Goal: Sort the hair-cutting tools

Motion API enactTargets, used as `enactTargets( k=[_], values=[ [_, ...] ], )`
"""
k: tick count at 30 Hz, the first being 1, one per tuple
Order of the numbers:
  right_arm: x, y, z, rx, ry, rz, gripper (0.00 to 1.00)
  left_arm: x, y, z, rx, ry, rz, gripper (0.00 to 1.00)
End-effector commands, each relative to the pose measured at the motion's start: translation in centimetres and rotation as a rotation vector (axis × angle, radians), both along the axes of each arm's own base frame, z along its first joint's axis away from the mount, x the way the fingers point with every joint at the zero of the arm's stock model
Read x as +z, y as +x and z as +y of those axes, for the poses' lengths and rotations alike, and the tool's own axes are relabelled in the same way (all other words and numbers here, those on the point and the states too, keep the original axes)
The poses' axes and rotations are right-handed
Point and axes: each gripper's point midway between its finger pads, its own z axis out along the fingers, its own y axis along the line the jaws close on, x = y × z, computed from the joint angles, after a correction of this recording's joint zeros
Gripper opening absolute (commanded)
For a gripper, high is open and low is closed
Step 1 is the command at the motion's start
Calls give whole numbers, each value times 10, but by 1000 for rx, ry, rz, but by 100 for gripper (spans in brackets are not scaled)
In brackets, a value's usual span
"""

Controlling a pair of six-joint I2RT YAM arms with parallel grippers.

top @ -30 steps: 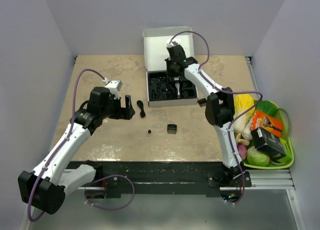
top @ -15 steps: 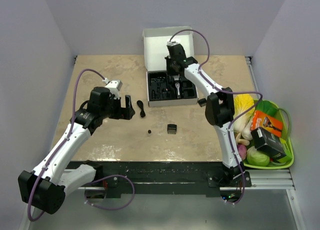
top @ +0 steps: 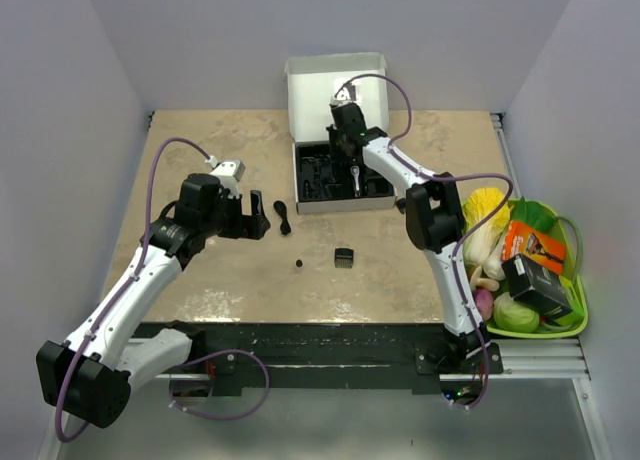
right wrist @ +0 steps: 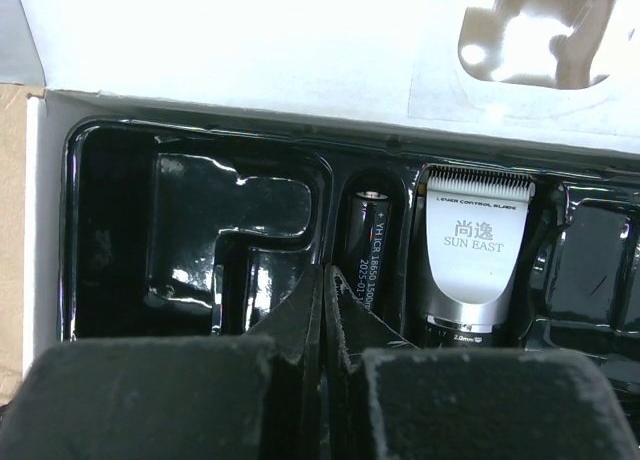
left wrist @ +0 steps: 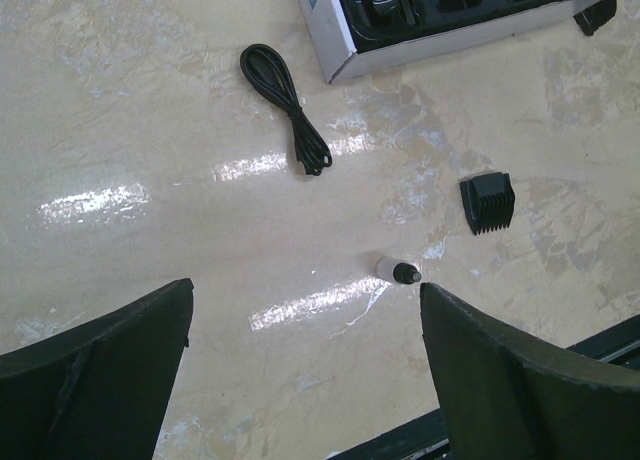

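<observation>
Packing step, likely: clipper (right wrist: 472,250) lies in the tray (right wrist: 110,230) at 12 o'clock on the desk (top: 200,150), under your right claw (right wrist: 325,320), closed on nothing; left claw (left wrist: 305,370) open, so next reach the comb guard (left wrist: 487,203) at its 2 o'clock.

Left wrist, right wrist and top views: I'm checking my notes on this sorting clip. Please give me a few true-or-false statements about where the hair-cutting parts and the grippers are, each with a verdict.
1. The clipper lies in the black tray. True.
2. The left gripper is shut on the cord. False: it is open and holds nothing. The cord lies on the table, apart from its fingers.
3. The comb guard sits on the table, outside the case. True.
4. The right gripper hangs over the green basket with its fingers spread. False: it is over the open case, and its fingers are closed together.
</observation>
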Motion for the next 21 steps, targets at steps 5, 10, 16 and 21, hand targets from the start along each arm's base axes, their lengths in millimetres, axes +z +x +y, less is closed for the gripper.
enactTargets(
  k=[5,10,16,21],
  values=[
    [30,-2,-10,-22,-10,-41,0,14,6,-4,-22,-10,-49,100],
    [76,-9,-17,-26,7,-106,0,16,7,-4,-21,-13,-53,99],
    [123,-37,-31,-26,24,-162,18,24,7,-4,-15,-24,-70,99],
    [125,-82,-45,-13,-11,-105,34,26,6,-5,-17,-31,-73,100]
  ],
)
